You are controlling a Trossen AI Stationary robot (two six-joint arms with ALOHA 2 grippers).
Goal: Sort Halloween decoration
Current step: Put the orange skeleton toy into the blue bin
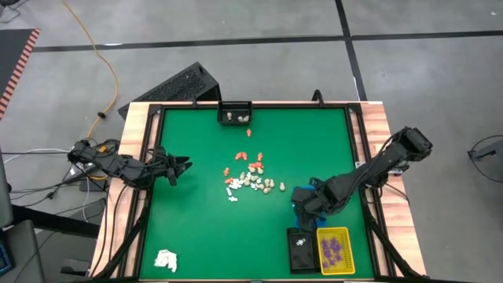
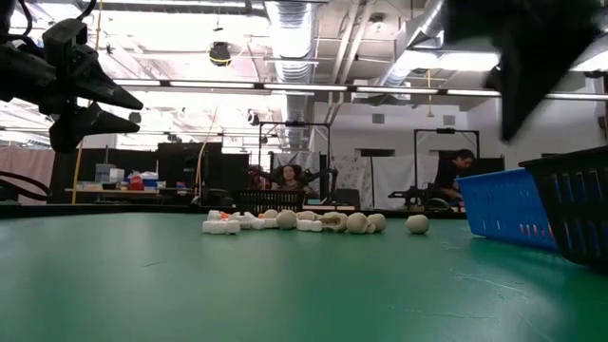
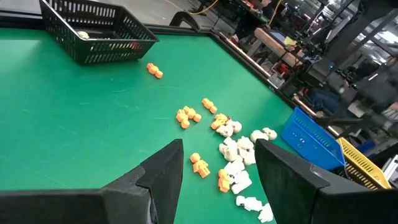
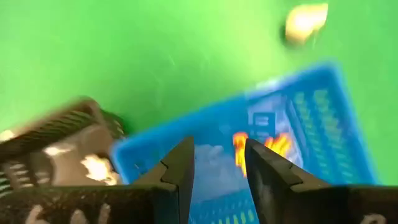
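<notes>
Below our right gripper (image 4: 219,163) sits the blue basket (image 4: 311,106), orange figurines (image 4: 273,144) inside; our fingers are parted and empty. Beyond it the mixed pile (image 1: 250,179) lies mid-mat. Our left gripper (image 3: 217,168) hovers parted, holding nothing, near that pile.

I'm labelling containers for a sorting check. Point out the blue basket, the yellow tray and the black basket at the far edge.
blue basket (image 4: 323,124): right wrist view, side wall.
yellow tray (image 1: 335,250): high view, floor among purple pieces.
black basket (image 3: 93,25): left wrist view, mesh wall.

no legible text, no labels, no brands, no numbers, no signs
</notes>
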